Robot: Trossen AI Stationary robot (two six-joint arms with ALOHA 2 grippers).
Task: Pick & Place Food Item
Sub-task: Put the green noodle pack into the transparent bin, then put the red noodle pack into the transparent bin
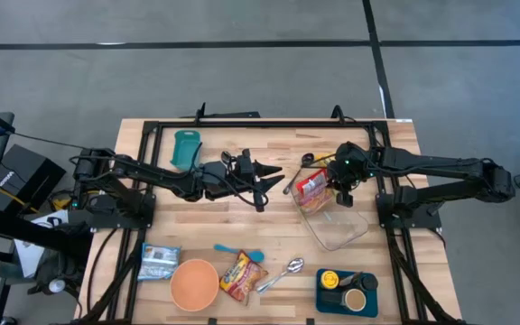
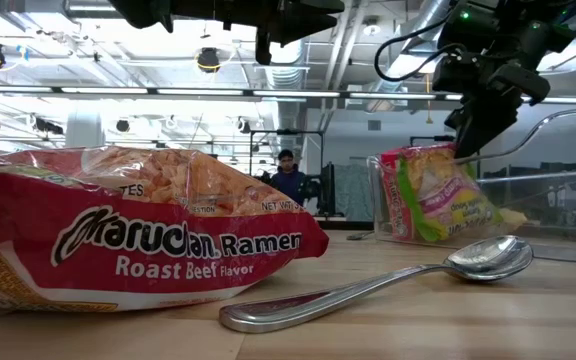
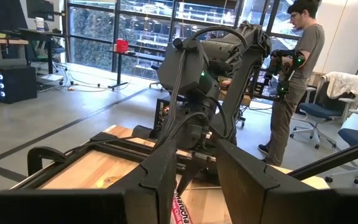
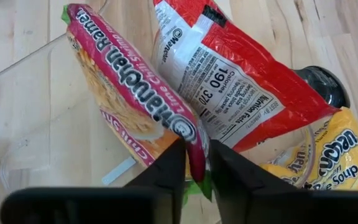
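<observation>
The right gripper (image 4: 191, 163) is seen over the clear plastic container (image 1: 346, 233), its fingers pinched on the lower edge of a pink ramen packet (image 4: 129, 93); the grip is judged to be just loosening, since the packet already stands on edge inside the container. The packet is kept upright because it is propped against a red ramen packet (image 4: 241, 74) beside it, with a yellow ramen packet (image 4: 328, 155) lying just behind the container. The left gripper (image 1: 264, 178) is held above mid-table; it is partly open. A further Roast Beef ramen packet (image 1: 242, 275) is left on the table beside a spoon (image 1: 283, 273), presumably for a later placement
</observation>
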